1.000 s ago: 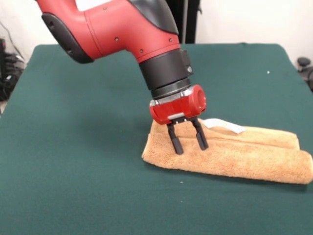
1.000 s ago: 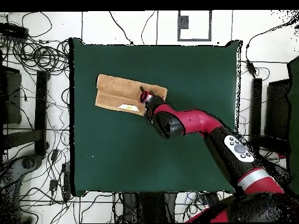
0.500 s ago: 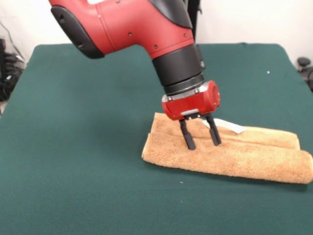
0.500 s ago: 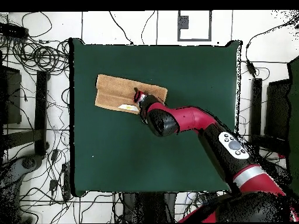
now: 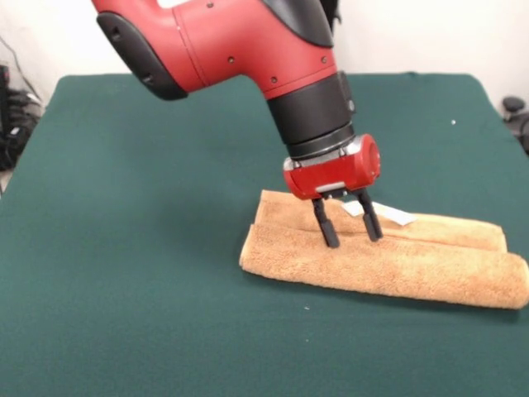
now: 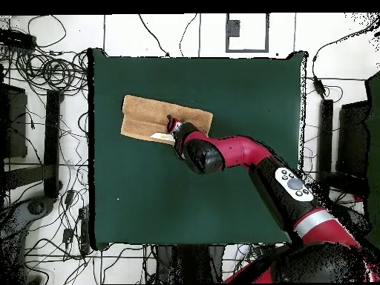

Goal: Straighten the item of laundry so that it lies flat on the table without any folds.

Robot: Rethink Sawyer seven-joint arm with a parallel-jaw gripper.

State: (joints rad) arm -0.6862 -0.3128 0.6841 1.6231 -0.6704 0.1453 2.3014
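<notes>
The towel lies folded into a long double roll on the green table, directly under the jaws, which stand open with both tips on its fold line. Just behind the jaws sits a small white tag, part-hidden by one finger, any writing too small to read.

Tangled black cables sprawl over the pale floor at the upper left of the overhead view, with more cables trailing down the left side. A dark upright bar stands at the left and a similar one at the right, while a small dark square frame sits at the top centre. In the front view, a white wall fills the upper right, and a dark rounded object shows at the right edge.
</notes>
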